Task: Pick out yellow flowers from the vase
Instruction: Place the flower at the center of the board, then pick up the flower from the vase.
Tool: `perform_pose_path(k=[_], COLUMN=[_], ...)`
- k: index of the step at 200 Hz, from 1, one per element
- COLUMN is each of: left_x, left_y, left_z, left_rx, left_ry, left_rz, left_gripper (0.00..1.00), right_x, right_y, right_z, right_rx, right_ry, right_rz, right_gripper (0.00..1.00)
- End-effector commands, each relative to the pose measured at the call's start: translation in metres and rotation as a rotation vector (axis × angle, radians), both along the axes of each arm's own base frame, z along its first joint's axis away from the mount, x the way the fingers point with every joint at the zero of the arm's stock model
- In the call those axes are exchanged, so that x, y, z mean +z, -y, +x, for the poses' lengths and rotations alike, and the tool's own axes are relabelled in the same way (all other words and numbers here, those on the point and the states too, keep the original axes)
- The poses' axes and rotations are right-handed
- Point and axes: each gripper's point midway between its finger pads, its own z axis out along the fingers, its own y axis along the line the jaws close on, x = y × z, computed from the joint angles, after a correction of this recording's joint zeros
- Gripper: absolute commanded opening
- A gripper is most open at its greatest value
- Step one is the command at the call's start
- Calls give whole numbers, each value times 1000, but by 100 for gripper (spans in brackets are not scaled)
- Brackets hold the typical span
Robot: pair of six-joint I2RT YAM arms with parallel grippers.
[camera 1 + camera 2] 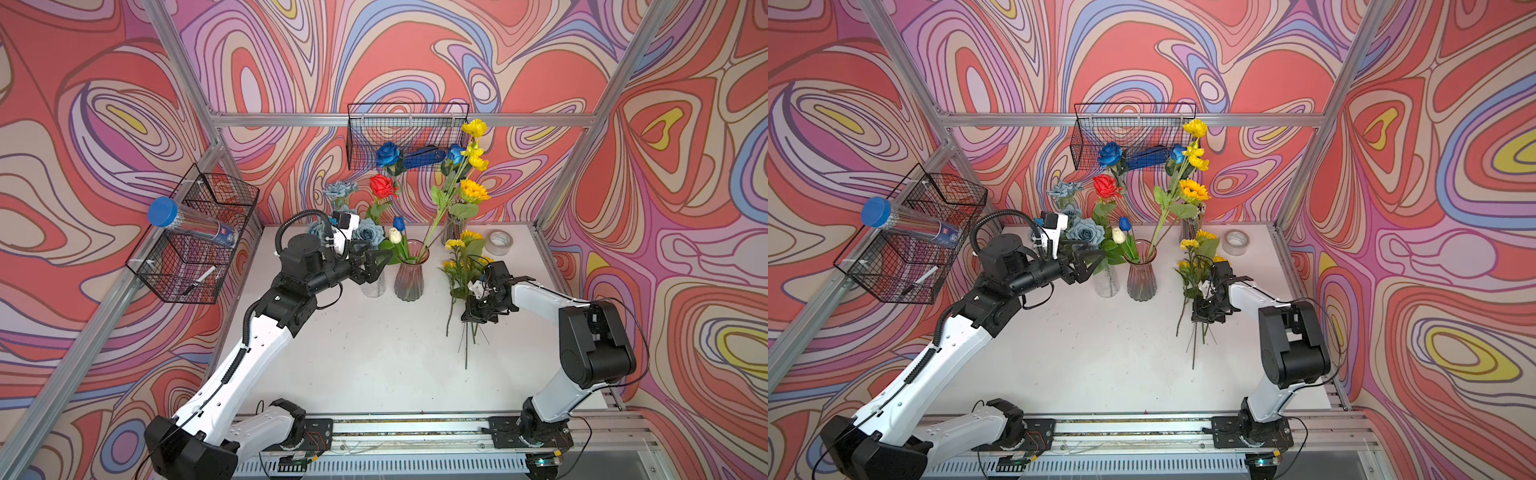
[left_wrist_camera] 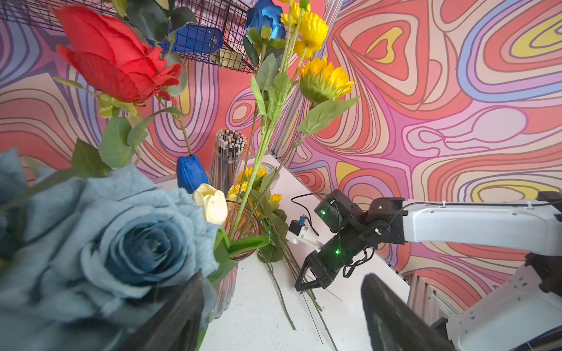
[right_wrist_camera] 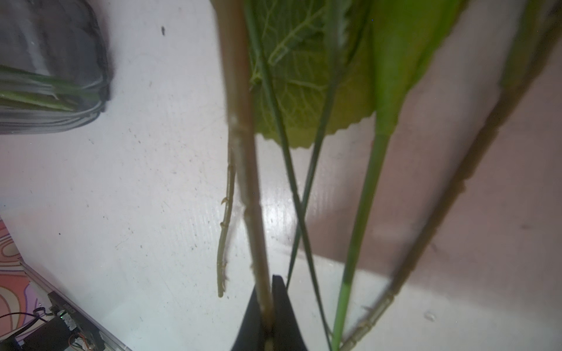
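The ribbed pink glass vase (image 1: 409, 278) (image 1: 1142, 279) stands mid-table. In it are tall yellow flowers: ruffled pompoms (image 1: 475, 126) and a sunflower (image 1: 473, 190) (image 2: 324, 80). More yellow flowers (image 1: 461, 257) (image 1: 1198, 249) lie on the table right of the vase, stems toward the front. My right gripper (image 1: 478, 318) (image 2: 299, 287) (image 3: 267, 291) is low over these stems, shut on one brownish-green stem (image 3: 248, 194). My left gripper (image 1: 384, 259) (image 2: 282, 304) hangs open just left of the vase with nothing between its fingers (image 2: 389, 313).
A clear vase (image 1: 373, 284) of dusty-blue roses (image 2: 146, 246) stands under my left gripper. The pink vase also holds a blue tulip (image 1: 389, 153) and a white tulip (image 1: 395, 235). A jar of sticks (image 1: 455, 228) and a tape roll (image 1: 500, 243) sit at the back. Wire baskets (image 1: 407, 137) hang on the walls.
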Motion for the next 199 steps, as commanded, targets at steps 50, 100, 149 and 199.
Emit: perform_pose_path(k=[50,100,149,199], left_x=[27,17,3,-12], left_y=[25,61,74,68], left_z=[16,27,37,33], left_rx=[19,4,-2,32], left_ry=[65,99,61,21], left_rz=[39,86,119,207], left_gripper=[81,81,81,81], right_x=[35,90,196,266], right_y=[12,14,-3,-18], right_z=[6,20,36,31], right_rx=[-28,-61,-99,-79], right_ry=[110,346,783,1178], right_rz=[-48,-30,182,440], right_gripper=[43,62,62,60])
